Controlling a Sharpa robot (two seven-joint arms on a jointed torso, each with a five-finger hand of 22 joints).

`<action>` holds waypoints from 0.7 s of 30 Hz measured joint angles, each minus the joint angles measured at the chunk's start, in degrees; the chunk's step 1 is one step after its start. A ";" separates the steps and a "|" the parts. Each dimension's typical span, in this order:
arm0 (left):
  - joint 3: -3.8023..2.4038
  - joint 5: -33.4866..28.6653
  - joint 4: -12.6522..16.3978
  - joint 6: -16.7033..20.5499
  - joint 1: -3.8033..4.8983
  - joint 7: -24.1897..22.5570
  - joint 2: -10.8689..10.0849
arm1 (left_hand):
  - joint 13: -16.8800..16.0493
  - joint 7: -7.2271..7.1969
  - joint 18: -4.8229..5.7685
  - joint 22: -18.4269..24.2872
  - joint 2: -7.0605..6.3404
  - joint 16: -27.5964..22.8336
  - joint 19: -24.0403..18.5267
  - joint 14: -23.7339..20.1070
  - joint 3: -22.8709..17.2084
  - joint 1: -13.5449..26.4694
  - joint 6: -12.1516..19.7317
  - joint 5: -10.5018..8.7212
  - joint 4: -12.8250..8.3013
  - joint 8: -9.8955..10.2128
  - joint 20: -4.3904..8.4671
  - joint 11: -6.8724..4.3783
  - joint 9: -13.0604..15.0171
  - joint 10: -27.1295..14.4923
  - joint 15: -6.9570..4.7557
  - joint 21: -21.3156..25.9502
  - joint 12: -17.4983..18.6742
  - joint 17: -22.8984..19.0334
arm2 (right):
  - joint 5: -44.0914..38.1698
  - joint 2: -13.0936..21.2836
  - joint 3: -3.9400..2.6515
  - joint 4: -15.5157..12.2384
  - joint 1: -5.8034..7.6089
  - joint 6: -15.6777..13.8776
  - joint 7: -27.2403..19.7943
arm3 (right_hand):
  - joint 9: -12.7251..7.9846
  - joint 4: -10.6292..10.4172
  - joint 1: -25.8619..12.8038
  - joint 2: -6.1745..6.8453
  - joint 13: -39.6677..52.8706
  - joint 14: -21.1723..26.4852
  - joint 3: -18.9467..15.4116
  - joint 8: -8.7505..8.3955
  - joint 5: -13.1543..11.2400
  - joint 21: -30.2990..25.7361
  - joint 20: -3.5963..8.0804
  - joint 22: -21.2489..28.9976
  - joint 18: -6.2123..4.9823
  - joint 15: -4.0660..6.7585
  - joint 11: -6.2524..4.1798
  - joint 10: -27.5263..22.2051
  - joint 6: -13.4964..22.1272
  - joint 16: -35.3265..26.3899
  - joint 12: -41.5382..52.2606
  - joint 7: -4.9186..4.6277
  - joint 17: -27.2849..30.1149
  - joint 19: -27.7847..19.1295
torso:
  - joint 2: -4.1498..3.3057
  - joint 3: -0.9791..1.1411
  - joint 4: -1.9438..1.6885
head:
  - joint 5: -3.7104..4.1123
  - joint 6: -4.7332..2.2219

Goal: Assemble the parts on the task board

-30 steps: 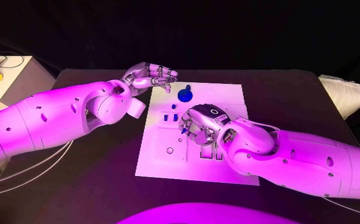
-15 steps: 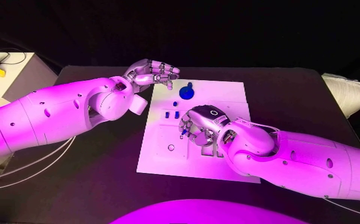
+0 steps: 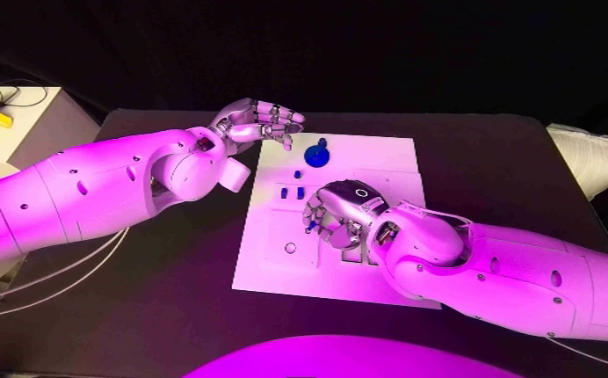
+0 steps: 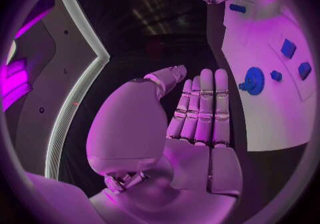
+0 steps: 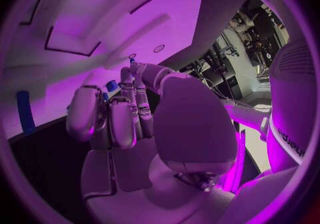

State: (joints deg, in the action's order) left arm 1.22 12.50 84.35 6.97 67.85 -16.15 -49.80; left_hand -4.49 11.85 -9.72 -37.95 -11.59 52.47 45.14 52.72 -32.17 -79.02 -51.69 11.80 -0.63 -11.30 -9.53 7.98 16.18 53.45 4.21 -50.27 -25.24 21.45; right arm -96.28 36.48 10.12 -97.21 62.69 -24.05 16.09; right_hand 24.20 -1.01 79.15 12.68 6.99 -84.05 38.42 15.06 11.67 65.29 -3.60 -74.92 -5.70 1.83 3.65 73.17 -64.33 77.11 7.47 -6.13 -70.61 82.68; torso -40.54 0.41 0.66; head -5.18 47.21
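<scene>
The white task board (image 3: 380, 163) lies mid-table. A round blue part (image 3: 314, 156) (image 4: 253, 80) sits near its far edge, with small blue pieces (image 3: 293, 193) (image 4: 288, 48) closer in. My left hand (image 3: 260, 123) (image 4: 197, 112) hovers at the board's far left corner, fingers straight and palm bare. My right hand (image 3: 336, 213) (image 5: 120, 112) is curled down over the board's middle. Its fingertips pinch a slender blue part (image 3: 308, 215) (image 5: 112, 86) that is mostly hidden by the fingers. Another slender blue piece (image 5: 26, 112) lies on the board beside that hand.
Recessed slots (image 3: 355, 255) are cut into the board near my right forearm. A white box (image 3: 32, 110) stands off the table's left side, and a pale object (image 3: 585, 154) lies at the right edge. Black table (image 3: 152, 281) surrounds the board.
The camera has shifted a little. My right hand has moved slightly towards the small round hole, my left hand has stayed put, and the parts lying on the board have not moved.
</scene>
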 measured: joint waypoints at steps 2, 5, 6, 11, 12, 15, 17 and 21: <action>0.00 0.00 -0.01 0.00 0.00 0.01 0.01 | 0.00 0.00 0.00 0.00 0.00 0.00 0.00 0.00 0.00 0.00 0.00 0.00 0.00 0.00 0.00 0.00 0.00 0.00 0.00 0.00 0.00 0.00 | -0.02 -0.07 0.01 0.09 -0.05 0.04 -0.02 | 0.01 0.00 0.00 0.00 0.00 0.00 0.00 0.00 0.00 0.00 0.00 0.00 0.00 0.00 0.00 0.00 0.00 0.00 0.00 0.00 0.00 0.00 | -0.02 0.02 0.00 | 0.00 0.05; 0.00 0.01 -0.02 0.00 0.00 0.03 0.02 | 0.00 0.00 0.00 0.00 0.00 0.00 0.00 0.00 0.00 0.00 0.00 0.00 0.00 0.00 0.00 0.00 0.00 0.00 0.00 0.00 0.00 0.00 | -0.03 -0.13 0.03 0.17 -0.11 0.09 -0.04 | 0.02 0.00 0.00 0.00 -0.01 0.00 0.00 -0.01 0.00 0.00 0.00 0.00 0.00 0.00 0.00 0.00 -0.06 0.00 0.00 -0.06 0.00 0.00 | -0.03 0.03 -0.01 | 0.00 0.11; 0.00 0.01 -0.03 0.00 0.00 0.04 0.02 | 0.00 0.00 0.00 0.00 0.00 0.00 0.00 0.00 0.00 0.00 0.00 0.00 0.00 0.00 0.00 0.00 0.00 0.00 0.00 0.00 0.00 0.00 | -0.04 -0.17 0.05 0.20 -0.13 0.11 -0.06 | 0.02 0.00 0.00 0.00 -0.01 0.00 0.00 -0.02 0.00 0.00 0.00 0.00 0.00 0.00 0.00 0.00 -0.07 0.00 0.00 -0.07 0.00 0.00 | -0.04 0.03 -0.01 | 0.00 0.13; 0.00 0.02 -0.03 0.00 0.00 0.09 0.02 | 0.00 0.00 0.00 0.00 0.00 0.00 0.00 0.00 0.00 0.00 0.00 0.00 0.00 0.00 0.00 0.00 0.00 0.00 0.00 0.00 0.00 0.00 | -0.06 -0.35 0.08 0.38 -0.19 0.20 -0.10 | 0.01 0.00 0.00 0.01 -0.02 0.00 0.00 -0.08 -0.01 0.00 0.00 0.01 0.00 0.00 0.00 0.01 -0.08 0.00 -0.01 -0.09 0.00 0.00 | -0.07 0.02 -0.01 | -0.13 0.18; 0.00 0.02 -0.03 0.00 0.00 0.10 0.02 | 0.00 0.00 0.00 0.02 0.00 -0.16 0.00 0.00 0.00 0.00 0.00 0.00 0.00 0.00 0.00 0.00 0.00 0.00 0.00 0.00 0.00 -0.01 | -0.07 -0.39 0.09 0.41 -0.20 0.22 -0.11 | 0.01 0.00 0.00 0.01 -0.02 0.00 0.00 -0.12 -0.01 0.00 0.00 0.01 0.00 0.00 -0.01 0.01 -0.09 0.00 -0.02 -0.09 0.00 0.00 | -0.06 0.03 -0.01 | -0.14 0.19; 0.01 0.02 -0.03 0.00 0.00 0.13 0.01 | 0.00 0.00 0.00 0.07 0.00 -0.24 0.00 0.00 0.00 0.00 0.00 0.00 0.00 0.00 0.00 0.00 0.00 0.00 0.00 0.00 0.00 -0.08 | -0.08 -0.50 0.10 0.53 -0.23 0.28 -0.14 | 0.00 0.00 0.00 0.01 -0.03 0.00 0.00 -0.19 -0.01 0.00 0.00 0.01 0.00 0.00 -0.01 0.01 -0.09 0.00 -0.07 -0.09 0.00 0.00 | -0.06 0.02 -0.01 | -0.18 0.24; 0.01 0.03 -0.03 0.00 0.00 0.16 0.01 | -0.01 0.00 0.00 0.07 0.00 -0.24 0.00 0.00 0.00 0.00 0.00 0.00 0.00 0.00 0.00 0.00 0.00 0.00 0.00 0.00 0.00 -0.08 | -0.08 -0.62 0.10 0.72 -0.29 0.32 -0.16 | 0.00 0.00 0.01 0.01 -0.05 0.00 0.00 -0.23 -0.02 0.00 0.00 0.01 0.00 0.00 -0.01 0.01 -0.09 0.00 -0.07 -0.09 0.00 0.00 | -0.05 0.02 -0.02 | -0.18 0.27; 0.01 0.03 -0.03 0.00 0.00 0.20 0.01 | -0.01 0.00 0.00 0.07 0.00 -0.24 0.00 0.00 0.00 0.00 0.00 0.00 0.00 0.00 0.00 0.00 0.00 0.00 0.00 -0.01 0.00 -0.08 | -0.09 -0.80 0.13 0.98 -0.41 0.39 -0.18 | 0.00 0.23 -0.14 0.16 -0.07 -0.02 0.23 -0.27 -0.03 -0.23 0.00 0.02 0.00 -0.02 0.08 0.32 -0.10 0.00 -0.10 -0.10 0.00 0.00 | -0.01 -0.01 -0.01 | -0.19 0.29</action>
State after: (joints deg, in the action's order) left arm 1.23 12.53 84.32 6.97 67.86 -15.95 -49.80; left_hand -4.50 11.85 -9.72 -37.88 -11.59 52.23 45.14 52.72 -32.17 -79.02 -51.69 11.80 -0.63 -11.30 -9.53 7.98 16.18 53.46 4.21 -50.28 -25.24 21.37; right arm -96.38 35.68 10.25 -96.23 62.28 -23.65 15.91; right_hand 24.19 -0.78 79.00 12.84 6.92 -84.06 38.65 14.79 11.65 65.06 -3.60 -74.90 -5.70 1.81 3.73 73.50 -64.43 77.11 7.37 -6.23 -70.61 82.68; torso -40.55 0.40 0.65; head -5.37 47.50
